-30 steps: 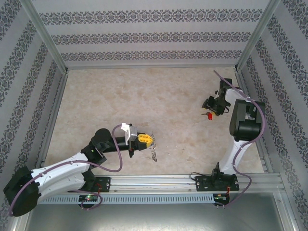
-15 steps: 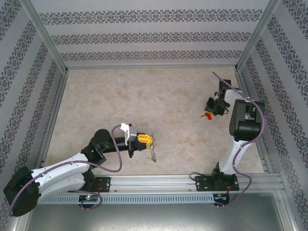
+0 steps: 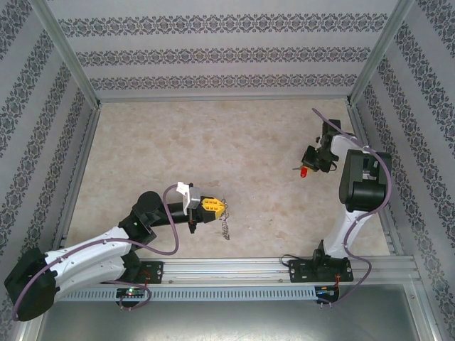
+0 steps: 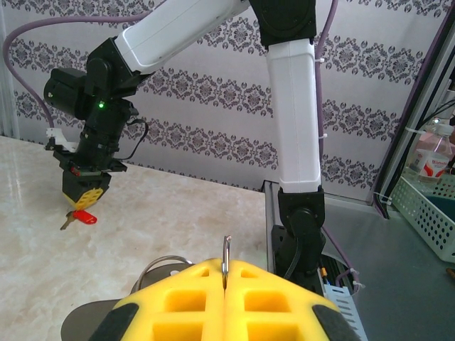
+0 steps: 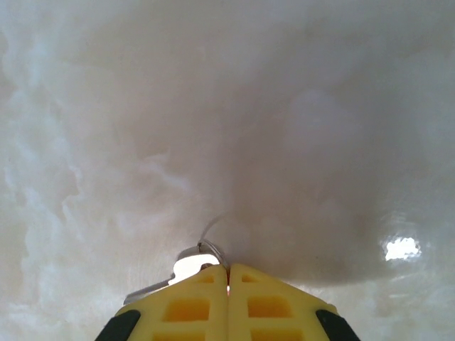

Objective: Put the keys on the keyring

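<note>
Left gripper (image 3: 220, 206) pinching thin silvery metal keyring (image 4: 225, 250) near marble table's (image 3: 213, 142) near edge, right gripper (image 4: 84, 202) clamping red-headed key (image 4: 83, 217) by right edge.

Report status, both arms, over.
Left gripper shut on keyring, chain trailing from it. Right gripper shut on red key, far right of table. No obstacle seen between them.

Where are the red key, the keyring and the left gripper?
red key (image 4: 83, 217), left wrist view, on its red head.
keyring (image 4: 226, 250), left wrist view, on the thin upright wire.
left gripper (image 3: 223, 206), top external view, between its yellow fingertips.
</note>
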Motion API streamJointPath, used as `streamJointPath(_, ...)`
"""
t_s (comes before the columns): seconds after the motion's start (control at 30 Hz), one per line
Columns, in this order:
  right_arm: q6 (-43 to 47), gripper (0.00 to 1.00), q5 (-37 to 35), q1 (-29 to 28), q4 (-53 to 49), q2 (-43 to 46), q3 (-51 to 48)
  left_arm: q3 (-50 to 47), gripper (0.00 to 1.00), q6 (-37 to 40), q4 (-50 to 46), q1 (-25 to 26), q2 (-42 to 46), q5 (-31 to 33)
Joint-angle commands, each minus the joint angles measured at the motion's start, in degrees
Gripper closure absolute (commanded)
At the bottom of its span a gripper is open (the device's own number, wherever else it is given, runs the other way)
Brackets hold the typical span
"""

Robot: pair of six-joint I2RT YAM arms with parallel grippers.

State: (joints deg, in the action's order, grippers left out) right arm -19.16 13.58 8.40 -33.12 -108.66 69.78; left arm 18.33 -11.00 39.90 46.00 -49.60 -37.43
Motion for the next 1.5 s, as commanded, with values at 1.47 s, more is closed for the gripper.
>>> streamJointPath(1.47,20.13,1.00,11.76,-56.87,21.47,77.20,-31.68,11.90,1.00,8.61,-16.21,-1.09,1.77,-2.90)
